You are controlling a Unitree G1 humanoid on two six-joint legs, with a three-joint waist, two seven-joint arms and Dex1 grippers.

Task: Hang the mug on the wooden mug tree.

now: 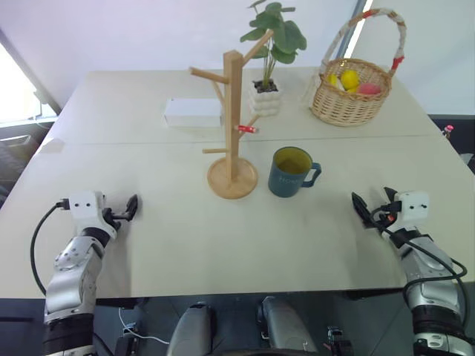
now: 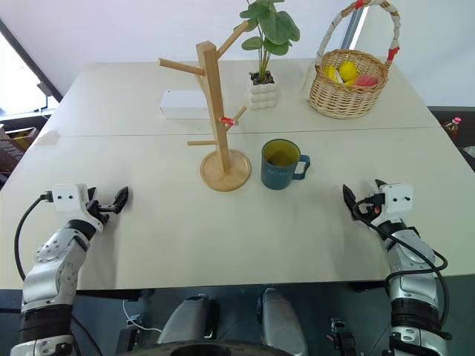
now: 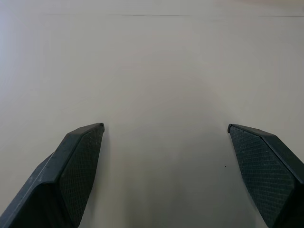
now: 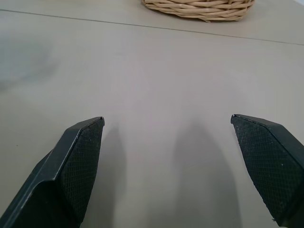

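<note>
The dark teal mug stands upright near the middle of the table, its handle turned to the right and its inside yellow-green. Just left of it rises the wooden mug tree on a round base, with a small red tag on one peg. My left gripper rests low over the table near the front left, open and empty. My right gripper sits near the front right, also open with nothing between its fingers. Both grippers are well apart from the mug.
A potted green plant in a white pot and a flat white box stand behind the tree. A wicker basket with fruit sits at the back right. A seam crosses the pale table.
</note>
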